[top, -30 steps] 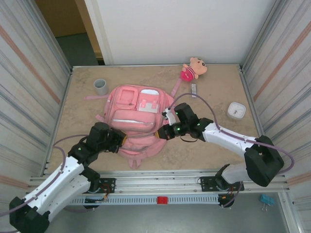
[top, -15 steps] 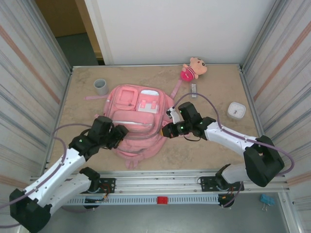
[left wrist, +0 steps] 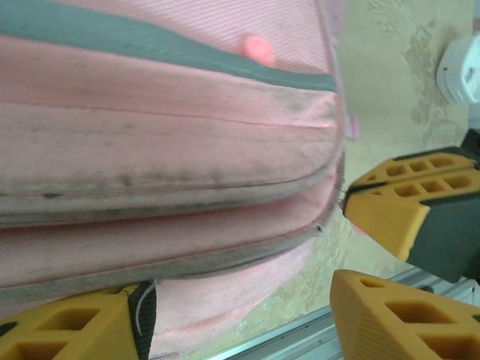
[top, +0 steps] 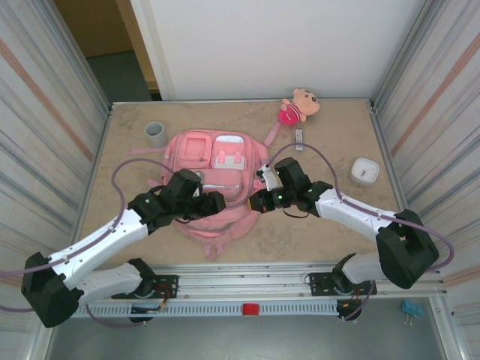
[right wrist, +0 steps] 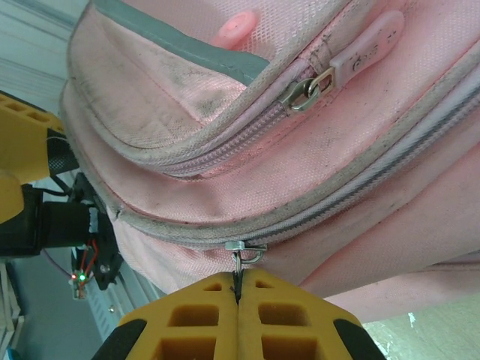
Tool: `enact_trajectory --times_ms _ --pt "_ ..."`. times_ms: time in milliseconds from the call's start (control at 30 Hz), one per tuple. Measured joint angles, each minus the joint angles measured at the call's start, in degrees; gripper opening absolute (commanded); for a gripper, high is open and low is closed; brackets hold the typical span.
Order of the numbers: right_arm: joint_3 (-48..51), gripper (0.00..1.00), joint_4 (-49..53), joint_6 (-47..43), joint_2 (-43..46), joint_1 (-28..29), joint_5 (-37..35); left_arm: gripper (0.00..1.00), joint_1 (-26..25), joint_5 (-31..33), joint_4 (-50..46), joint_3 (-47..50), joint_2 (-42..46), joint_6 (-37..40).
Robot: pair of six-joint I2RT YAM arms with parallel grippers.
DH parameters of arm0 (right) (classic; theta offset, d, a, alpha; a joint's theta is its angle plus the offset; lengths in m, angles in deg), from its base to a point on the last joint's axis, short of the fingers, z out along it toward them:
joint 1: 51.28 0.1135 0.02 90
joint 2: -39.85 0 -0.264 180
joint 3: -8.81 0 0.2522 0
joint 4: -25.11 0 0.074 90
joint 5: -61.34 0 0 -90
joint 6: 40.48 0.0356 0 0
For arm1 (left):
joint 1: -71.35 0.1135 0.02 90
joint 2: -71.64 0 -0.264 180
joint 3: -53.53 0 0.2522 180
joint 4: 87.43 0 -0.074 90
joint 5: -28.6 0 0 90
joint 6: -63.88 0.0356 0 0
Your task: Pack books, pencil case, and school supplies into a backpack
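The pink backpack (top: 214,176) lies flat in the middle of the table, front pockets up. My left gripper (top: 215,202) is open over its near edge; in the left wrist view its fingers (left wrist: 71,326) stand wide apart with the backpack's pink side (left wrist: 165,150) between and beyond them. My right gripper (right wrist: 238,289) is shut on the metal zip pull (right wrist: 241,262) of the main zip, at the backpack's right side (top: 259,199). A slim grey school supply piece (top: 298,139) lies on the table beyond the backpack. The books and the pencil case are out of view.
A grey cup (top: 155,133) stands at the back left. A pink plush doll (top: 300,105) lies at the back, with a white rounded box (top: 365,171) to the right. Metal walls close in both sides, and a rail runs along the near edge (top: 247,285).
My left gripper has opened and swung right across the backpack's near part, ending close to the right gripper. The right gripper has stayed shut on the zip pull, barely moving.
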Motion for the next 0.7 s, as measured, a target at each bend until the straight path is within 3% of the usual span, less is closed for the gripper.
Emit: enact_trajectory --times_ms 333,700 --pt "0.1 0.0 -1.2 0.5 0.7 -1.1 2.0 0.57 0.0 -1.6 3.7 -0.1 3.8 15.0" --pt "0.7 0.0 -2.0 1.5 0.7 -1.5 3.0 0.59 0.0 -3.7 6.1 1.4 8.6 53.7"
